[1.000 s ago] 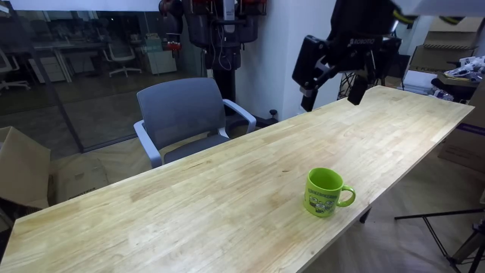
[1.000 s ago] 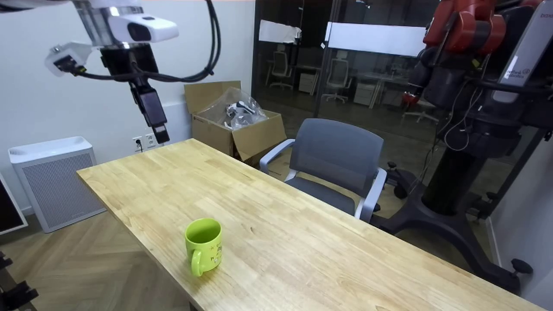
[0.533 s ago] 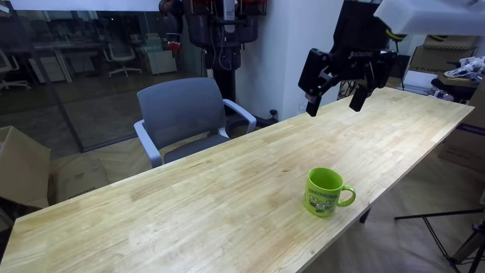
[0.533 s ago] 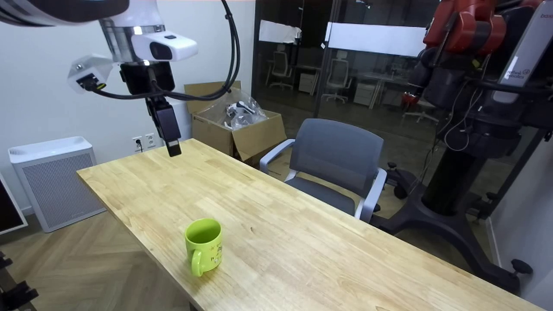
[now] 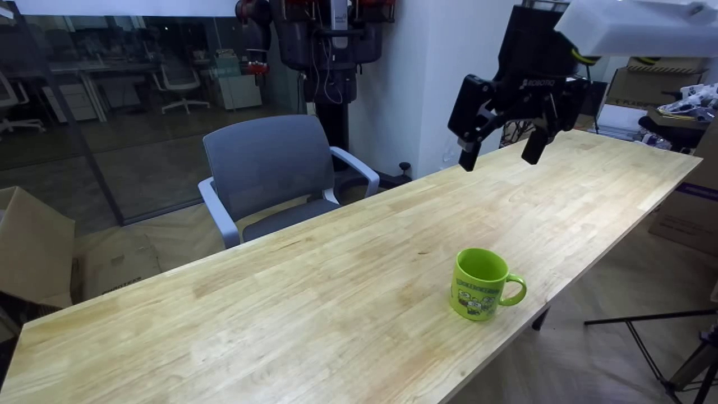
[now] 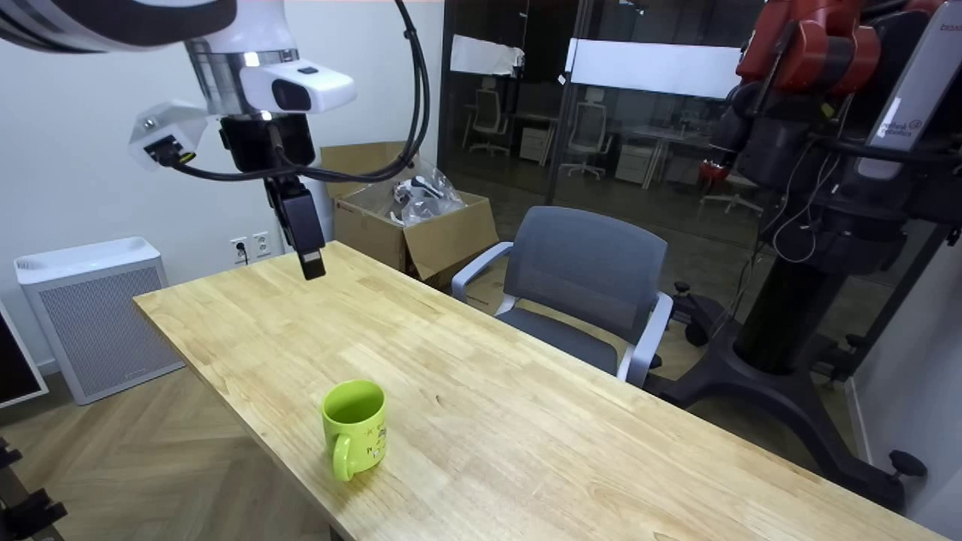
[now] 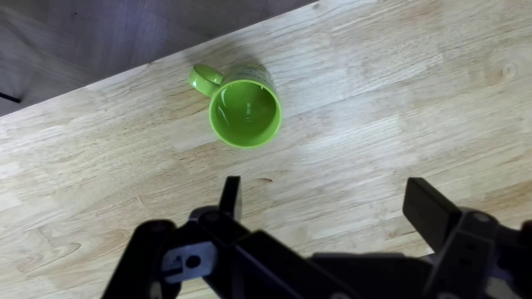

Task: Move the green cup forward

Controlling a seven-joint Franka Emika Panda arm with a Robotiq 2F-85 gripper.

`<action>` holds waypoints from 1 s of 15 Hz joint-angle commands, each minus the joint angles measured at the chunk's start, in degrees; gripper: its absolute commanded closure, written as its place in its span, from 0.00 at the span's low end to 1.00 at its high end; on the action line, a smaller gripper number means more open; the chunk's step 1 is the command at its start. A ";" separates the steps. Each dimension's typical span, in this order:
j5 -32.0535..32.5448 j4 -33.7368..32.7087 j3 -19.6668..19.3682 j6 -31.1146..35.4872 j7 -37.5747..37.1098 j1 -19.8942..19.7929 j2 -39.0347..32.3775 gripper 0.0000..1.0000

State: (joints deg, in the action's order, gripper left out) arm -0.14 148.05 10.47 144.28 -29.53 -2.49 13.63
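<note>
The green cup [image 5: 474, 300] stands upright on the wooden table near its long edge, with a loop handle and a printed cartoon on its wall. It also shows in an exterior view [image 6: 364, 443] and, from above, in the wrist view [image 7: 245, 120], its handle pointing to the upper left. My gripper [image 5: 498, 161] is open and empty, in the air above the table and apart from the cup. In the wrist view the gripper [image 7: 324, 187] has its fingertips wide apart, with the cup beyond them, above the left finger [image 7: 229, 195]. In an exterior view the far finger is hidden.
The wooden table [image 5: 269, 325] has an edge close in front of the cup [image 7: 149, 64]. A grey chair [image 5: 275, 168] stands at the opposite long side. An open cardboard box [image 6: 376, 233] and a red and black robot [image 6: 819, 188] stand beyond the table.
My gripper has moved down and to the right in both exterior views, with little motion in the last half second. It stays open. The green cup has not moved.
</note>
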 commanded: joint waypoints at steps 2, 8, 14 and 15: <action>0.38 0.18 -5.49 3.86 5.58 -1.67 -3.01 0.00; -3.17 -2.75 -11.46 -2.83 26.50 -0.69 -11.17 0.00; -1.12 -0.73 -11.61 -1.43 24.18 -0.83 -10.48 0.00; -0.54 -1.03 -11.76 -0.81 23.37 -1.05 -11.08 0.00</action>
State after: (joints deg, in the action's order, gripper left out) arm -1.30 147.39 -0.58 142.97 -5.32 -3.83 3.15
